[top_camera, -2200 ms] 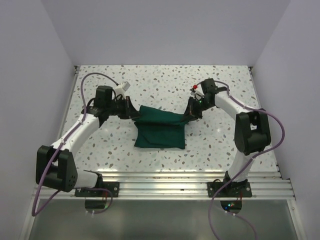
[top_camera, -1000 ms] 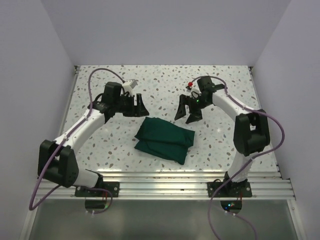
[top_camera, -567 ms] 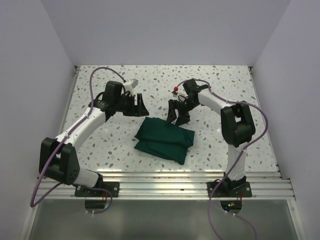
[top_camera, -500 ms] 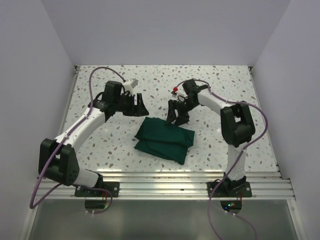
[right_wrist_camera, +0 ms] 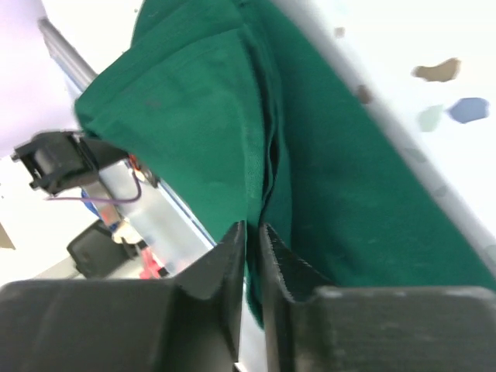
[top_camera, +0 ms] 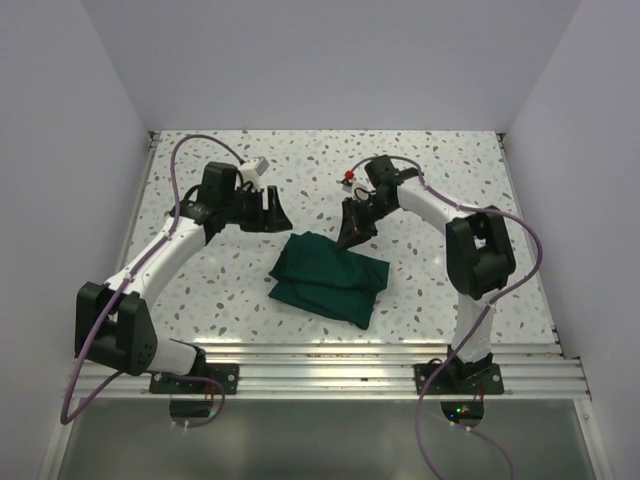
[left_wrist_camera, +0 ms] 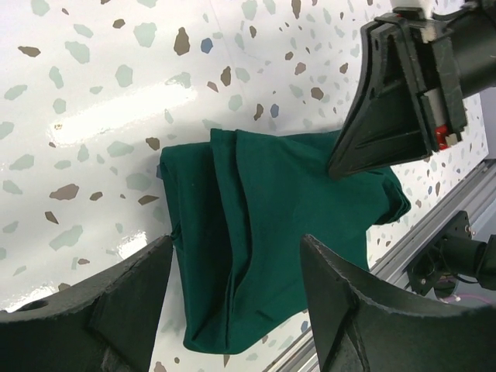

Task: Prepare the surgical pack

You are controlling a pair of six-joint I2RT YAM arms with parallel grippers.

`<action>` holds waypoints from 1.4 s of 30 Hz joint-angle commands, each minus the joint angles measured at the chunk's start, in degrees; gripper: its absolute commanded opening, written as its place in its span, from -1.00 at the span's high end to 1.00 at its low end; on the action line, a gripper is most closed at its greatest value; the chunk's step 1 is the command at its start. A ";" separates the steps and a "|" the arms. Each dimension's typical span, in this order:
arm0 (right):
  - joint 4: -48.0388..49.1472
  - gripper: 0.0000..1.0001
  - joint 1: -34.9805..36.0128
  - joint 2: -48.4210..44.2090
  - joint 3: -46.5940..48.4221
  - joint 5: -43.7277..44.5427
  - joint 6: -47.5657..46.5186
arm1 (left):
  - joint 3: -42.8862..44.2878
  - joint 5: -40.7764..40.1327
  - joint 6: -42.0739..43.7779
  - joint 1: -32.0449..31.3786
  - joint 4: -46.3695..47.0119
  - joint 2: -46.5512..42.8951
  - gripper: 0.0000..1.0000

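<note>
The surgical pack shows only as a dark green drape folded into a flat bundle at the middle of the table; whatever is inside is hidden. My right gripper points down at the bundle's far edge. In the right wrist view its jaws stand nearly together with a fold of the drape between them. My left gripper hovers open off the bundle's far left corner, touching nothing. From the left wrist, the drape lies beyond the spread left gripper, with the right gripper tapered onto its edge.
The speckled white table is bounded by pale walls on three sides. An aluminium rail carrying both arm bases runs along the near edge. Purple cables loop over both arms.
Both grippers let go of the drape, which dropped into a folded bundle. The right gripper swung left onto the bundle's far edge and closed there. The left gripper stayed open, hardly moving.
</note>
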 commanded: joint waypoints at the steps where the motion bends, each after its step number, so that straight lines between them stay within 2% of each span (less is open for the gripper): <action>1: -0.14 0.75 1.32 -5.71 0.12 -3.29 0.03 | -0.83 1.27 1.07 0.73 -0.27 -1.61 -0.40; 3: -0.40 0.88 1.67 -7.29 -1.11 -3.64 0.47 | -1.00 1.10 1.07 1.08 -0.36 -1.96 -0.40; 7: -2.16 1.00 3.25 -11.51 -4.45 -5.31 0.29 | -1.53 0.66 0.63 1.79 -0.45 -2.40 -0.40; 19: -5.24 0.99 13.97 -24.34 -25.27 -4.52 -2.79 | -3.02 0.66 0.45 2.93 -0.79 -2.31 -0.39; 21: -5.15 0.59 14.59 -27.75 -30.10 -6.01 -2.52 | -2.59 1.01 0.80 2.93 -1.32 -2.31 -0.39; 23: -6.55 0.04 14.86 -30.14 -32.65 -4.62 -2.78 | -2.58 1.28 1.24 2.93 -2.12 -2.31 -0.39; 26: -8.91 -0.24 13.89 -32.52 -30.49 0.12 -1.04 | -2.76 1.36 1.25 2.93 -2.29 -2.31 -0.33; 28: -8.76 -0.27 11.27 -33.75 -28.72 3.73 1.42 | -2.93 1.45 0.63 2.93 -2.47 -1.87 -0.28; 29: -7.36 -0.28 7.16 -34.19 -27.58 4.61 4.83 | -2.94 1.36 0.28 2.85 -2.56 -1.44 -0.26; 30: -7.17 -0.29 4.95 -34.54 -26.96 6.62 6.78 | -3.20 0.75 0.02 2.84 -2.56 -1.00 -0.24; 31: -7.17 -0.28 2.84 -34.20 -26.17 13.60 8.45 | -3.20 -0.21 -0.86 2.84 -3.60 -0.38 -0.11; 33: -9.71 -0.17 -1.92 -32.62 -23.62 20.84 10.75 | -2.32 -5.02 -1.39 2.84 -6.23 2.25 0.09; 34: -10.94 0.01 -4.11 -30.17 -22.75 27.49 11.45 | -1.45 -6.53 -2.00 2.84 -8.95 4.52 0.27; 35: -12.78 0.11 -4.74 -29.19 -21.43 29.64 12.50 | -0.92 -8.11 -2.44 2.67 -10.37 5.76 0.34; 37: -13.50 0.22 -5.53 -27.52 -20.89 32.99 13.21 | 0.57 -13.12 -3.59 2.15 -15.38 8.23 0.55; 39: -14.73 0.35 -5.80 -25.06 -19.93 35.81 12.34 | 1.72 -16.55 -3.68 0.31 -16.88 9.55 0.59; 42: -13.85 0.39 -5.89 -22.60 -20.36 36.35 10.84 | 1.20 -16.75 -3.33 -0.58 -17.23 10.52 0.67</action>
